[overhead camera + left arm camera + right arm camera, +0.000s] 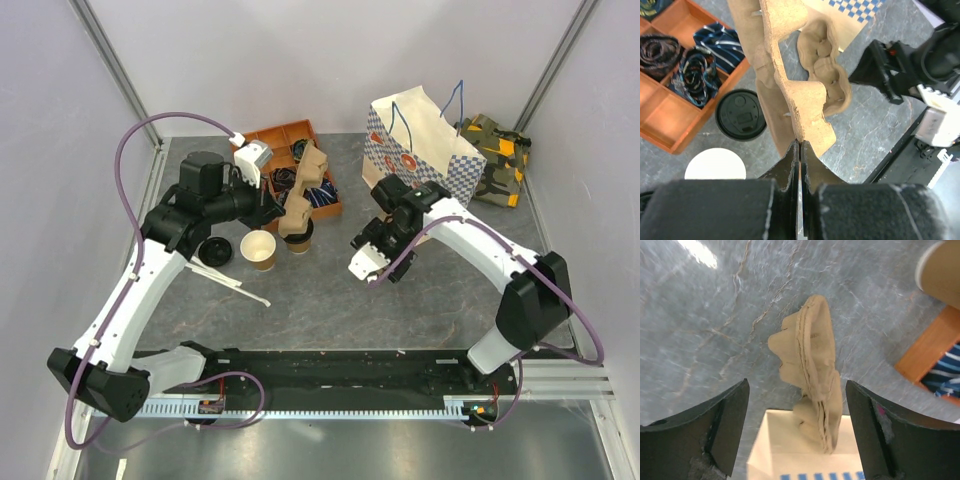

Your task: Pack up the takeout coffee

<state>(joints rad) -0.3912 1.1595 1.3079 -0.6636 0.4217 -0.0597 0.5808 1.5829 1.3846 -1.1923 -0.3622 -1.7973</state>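
Counter: grey marbled counter (pixel 330 300), pale walls around.
Coffee: small brown paper cup with round black plastic lid (pixel 300 238), upright near the tray; probably light and crushable, so hold its wall gently.
Left fingers (pixel 794 157): clamped on tan moulded-pulp cup carrier (pixel 805 75), which overhangs the cup.
Right fingers (pixel 742 395): spread, empty.
Nearby: lidless tan paper cup (pixel 259 250), orange wooden tray (pixel 290 133).

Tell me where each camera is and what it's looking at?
Top external: above and behind, looking down at the table; the left arm and right arm show.
Left wrist: on the left arm, looking along the left pincer, shut on the cardboard carrier.
Right wrist: on the right arm, looking down past the open right pincer at the table.
Shared: top external and left wrist see the held cardboard carrier.
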